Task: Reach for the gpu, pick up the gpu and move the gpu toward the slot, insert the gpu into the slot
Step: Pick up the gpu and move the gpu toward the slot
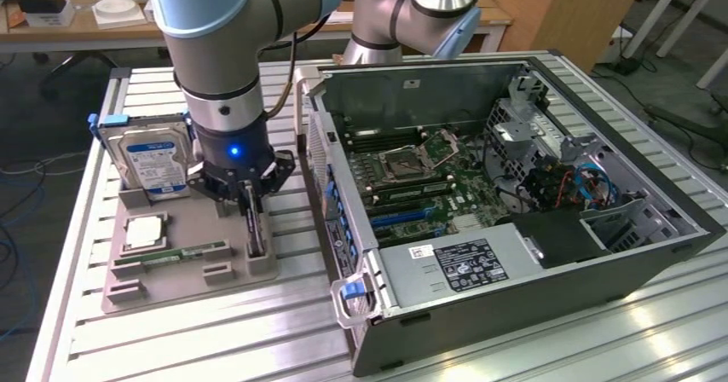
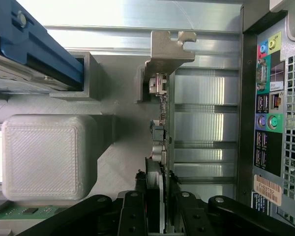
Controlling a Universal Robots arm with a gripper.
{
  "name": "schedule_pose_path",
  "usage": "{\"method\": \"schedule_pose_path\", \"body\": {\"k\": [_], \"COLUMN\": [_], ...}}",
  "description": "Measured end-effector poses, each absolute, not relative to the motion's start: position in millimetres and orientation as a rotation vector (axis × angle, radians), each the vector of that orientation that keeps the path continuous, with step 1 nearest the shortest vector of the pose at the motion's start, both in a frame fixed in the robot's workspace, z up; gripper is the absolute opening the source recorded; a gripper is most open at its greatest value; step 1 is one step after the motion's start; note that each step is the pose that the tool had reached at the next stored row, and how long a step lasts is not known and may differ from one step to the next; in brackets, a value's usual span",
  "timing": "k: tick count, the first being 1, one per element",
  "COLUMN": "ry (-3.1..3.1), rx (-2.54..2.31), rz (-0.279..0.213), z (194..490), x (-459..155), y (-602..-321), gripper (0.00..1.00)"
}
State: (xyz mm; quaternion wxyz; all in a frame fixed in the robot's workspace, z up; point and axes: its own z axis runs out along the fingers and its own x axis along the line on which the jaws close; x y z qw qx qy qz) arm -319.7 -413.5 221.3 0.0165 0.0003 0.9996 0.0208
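- Hard drive stands upright at the far corner of the grey holder.
- End effector sits low over the gpu; it grips the gpu.
- Gpu stands on edge along the holder's side nearest the computer case, with its long axis parallel to that case and its silver bracket pointing away from the end effector.

The hand straddles the edge-on gpu; the computer case stands just beside.

Dull metal bracket on gpu; matt plastic block
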Motion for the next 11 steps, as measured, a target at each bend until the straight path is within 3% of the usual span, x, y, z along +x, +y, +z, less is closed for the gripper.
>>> {"method": "schedule_pose_path", "body": {"k": [11], "ry": [3.108], "rx": [0.001], "rz": [0.065], "z": [231.0], "x": [-319.5], "y": [-413.5], "gripper": [0.27]}}
